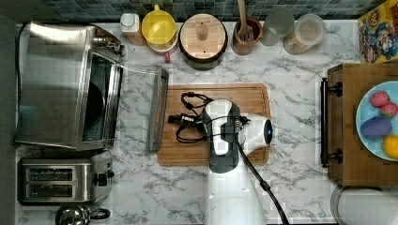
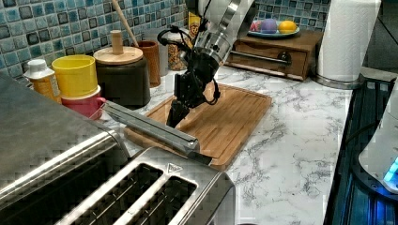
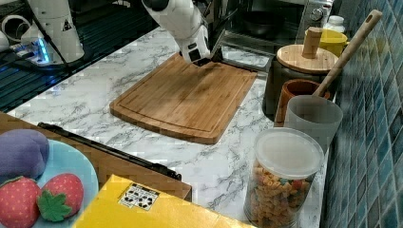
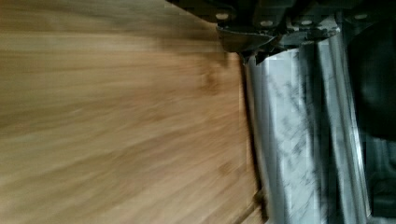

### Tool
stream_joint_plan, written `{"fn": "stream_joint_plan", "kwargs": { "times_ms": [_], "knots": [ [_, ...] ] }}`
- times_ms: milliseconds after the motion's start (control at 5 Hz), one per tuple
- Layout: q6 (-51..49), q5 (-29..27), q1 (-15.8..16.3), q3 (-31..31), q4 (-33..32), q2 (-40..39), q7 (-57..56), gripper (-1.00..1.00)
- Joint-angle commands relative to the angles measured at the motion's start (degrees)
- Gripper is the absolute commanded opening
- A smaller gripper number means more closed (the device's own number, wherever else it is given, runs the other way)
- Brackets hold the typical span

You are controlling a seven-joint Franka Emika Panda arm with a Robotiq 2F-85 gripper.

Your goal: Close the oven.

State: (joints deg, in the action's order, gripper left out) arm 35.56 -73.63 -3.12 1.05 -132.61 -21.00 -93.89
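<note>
Brushed steel oven (image 1: 56,84), grained wooden cutting board (image 1: 248,98), glossy marble counter (image 1: 300,178).

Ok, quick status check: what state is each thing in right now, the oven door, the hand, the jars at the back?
oven: door open, dropped flat, bar handle toward the cutting board
hand: above the cutting board, close to the handle, holding nothing
dark canister: wooden lid on
cereal jar: lid on
toaster: slots empty
brown pot: wooden spoon standing in it
</note>
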Motion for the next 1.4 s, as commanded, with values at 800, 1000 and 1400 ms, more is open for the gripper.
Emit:
{"fn": "stream_joint_plan", "kwargs": {
  "times_ms": [800,1000,1400],
  "knots": [
    [6.66,-12.46,2.65,-7.49,5.38,4.22,-6.3,-1.0],
    [7.93,-13.85,4.92,-8.42,4.33,8.43,-4.97,-1.0],
    [15.15,-11.86,8.7,-13.43,6.89,14.36,2.13,-1.0]
  ]
}}
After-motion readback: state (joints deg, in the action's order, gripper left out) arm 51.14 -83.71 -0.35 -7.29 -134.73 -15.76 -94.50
